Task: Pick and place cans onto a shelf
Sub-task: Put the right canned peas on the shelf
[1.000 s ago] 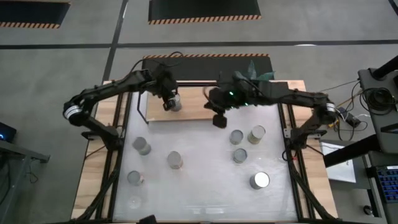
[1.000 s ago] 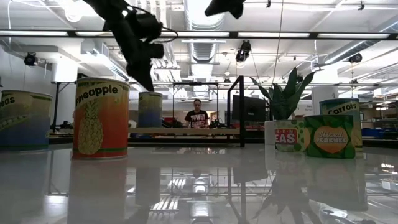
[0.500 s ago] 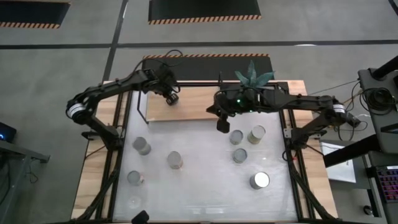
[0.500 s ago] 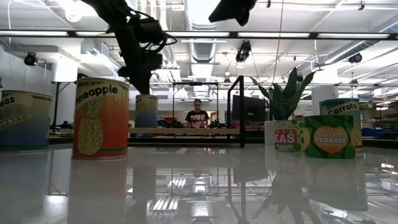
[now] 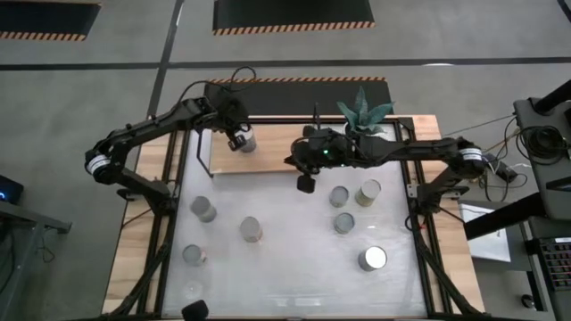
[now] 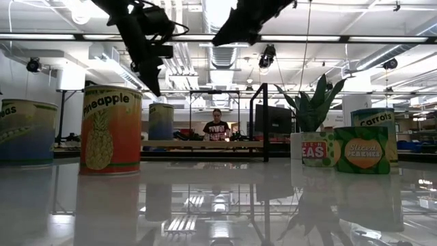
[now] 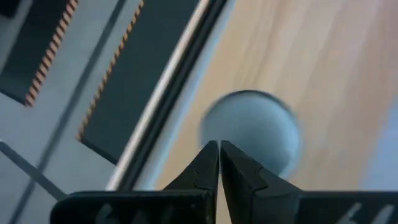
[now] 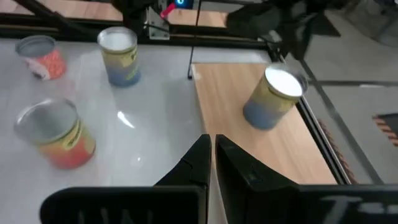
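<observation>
Status: one can (image 5: 247, 141) stands on the shelf (image 5: 277, 153) near its left end | left gripper (image 5: 235, 131) hangs above it, fingers together, empty | right gripper (image 5: 305, 185) closed off shelf's front edge | I'd lift left straight up before swinging away.

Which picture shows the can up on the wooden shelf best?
The right wrist view: the can stands whole on the shelf. The high view shows it small, the left wrist view only its blurred top, the low view distant.
</observation>
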`<state>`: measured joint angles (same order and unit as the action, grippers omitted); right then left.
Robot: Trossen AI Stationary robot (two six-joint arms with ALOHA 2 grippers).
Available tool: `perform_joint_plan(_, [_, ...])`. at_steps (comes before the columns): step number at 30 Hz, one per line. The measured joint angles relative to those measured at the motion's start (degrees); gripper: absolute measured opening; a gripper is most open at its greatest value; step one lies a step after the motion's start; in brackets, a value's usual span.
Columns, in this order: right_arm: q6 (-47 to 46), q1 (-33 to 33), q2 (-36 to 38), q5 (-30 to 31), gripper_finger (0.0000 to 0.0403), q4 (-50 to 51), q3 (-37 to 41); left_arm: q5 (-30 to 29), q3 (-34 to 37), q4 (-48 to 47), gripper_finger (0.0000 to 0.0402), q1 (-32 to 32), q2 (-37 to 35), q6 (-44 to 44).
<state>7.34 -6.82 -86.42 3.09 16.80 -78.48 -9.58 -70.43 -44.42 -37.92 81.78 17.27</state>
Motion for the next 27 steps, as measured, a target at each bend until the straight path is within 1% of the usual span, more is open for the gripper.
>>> perform_joint_plan(2, [0.2,-0.3,-2.2,0.0,0.0013,-3.0,-0.4,1.1,0.0,1.7,0.0000,-1.6,0.2,2.6])
perform_joint_plan(5, [1.7,-1.1,-6.8,0.0,0.0013,-5.6,-3.6,5.7,0.0,3.4,0.0000,-4.4,1.3,5.2])
perform_joint_plan(8, [3.2,-2.2,-12.4,0.0,0.0012,-5.6,-9.3,11.4,0.0,4.9,0.0000,-6.8,2.1,5.9])
perform_joint_plan(10, [4.2,-3.3,-16.2,0.0,0.0012,-5.7,-13.7,12.8,0.0,5.7,0.0000,-7.7,2.6,5.7])
perform_joint_plan(17, [7.9,-7.2,-27.2,-0.8,0.0012,-2.0,-26.6,13.6,0.1,9.2,0.0000,-8.2,4.2,6.0])
perform_joint_plan(23, [8.5,-10.2,-35.1,-8.9,0.0012,-0.5,-33.7,13.6,0.2,9.5,0.0000,-8.9,4.9,6.0])
perform_joint_plan(27, [9.2,-11.4,-38.6,-11.2,0.0012,-0.2,-36.6,13.6,0.5,9.5,0.0000,-9.3,5.5,6.0])
